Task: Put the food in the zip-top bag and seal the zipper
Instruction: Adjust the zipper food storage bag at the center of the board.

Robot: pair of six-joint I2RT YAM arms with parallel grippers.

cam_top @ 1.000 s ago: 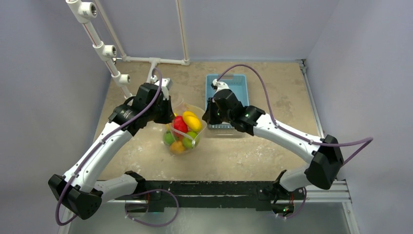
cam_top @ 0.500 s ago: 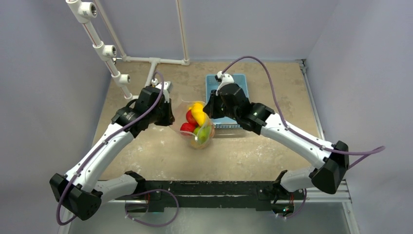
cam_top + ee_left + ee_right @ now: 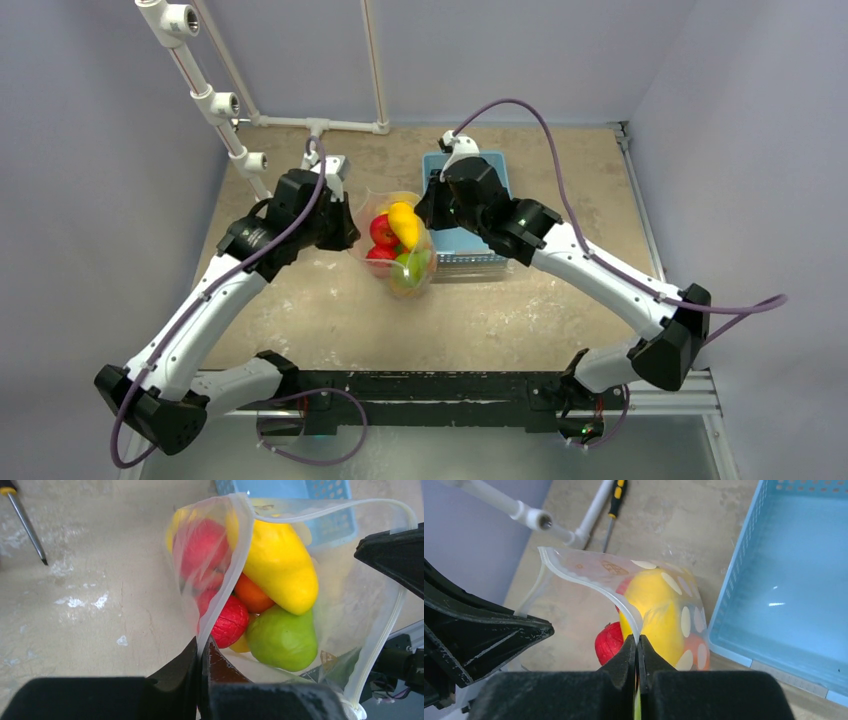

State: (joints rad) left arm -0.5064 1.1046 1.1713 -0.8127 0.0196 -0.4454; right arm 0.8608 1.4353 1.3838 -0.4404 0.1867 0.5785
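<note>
Clear plastic: we see the zip-top bag [image 3: 372, 205] held between both arms, just beside the blue basket [image 3: 487, 172], food [image 3: 402, 245] piled inside. The left gripper [image 3: 202, 647] and right gripper [image 3: 637, 642] each pinch tight on opposite sides of its unsealed zipper [image 3: 325, 507].

clear crinkly plastic bag [image 3: 350, 605], glossy fruits [image 3: 280, 565] (matt, mottled tabletop [image 3: 100, 580])

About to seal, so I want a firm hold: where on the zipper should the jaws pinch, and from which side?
Probably on the stiff whitish zipper band itself, flat across it, coming from outside the open mouth. Below it the zip-top bag film is slack and bulges over the food.
</note>
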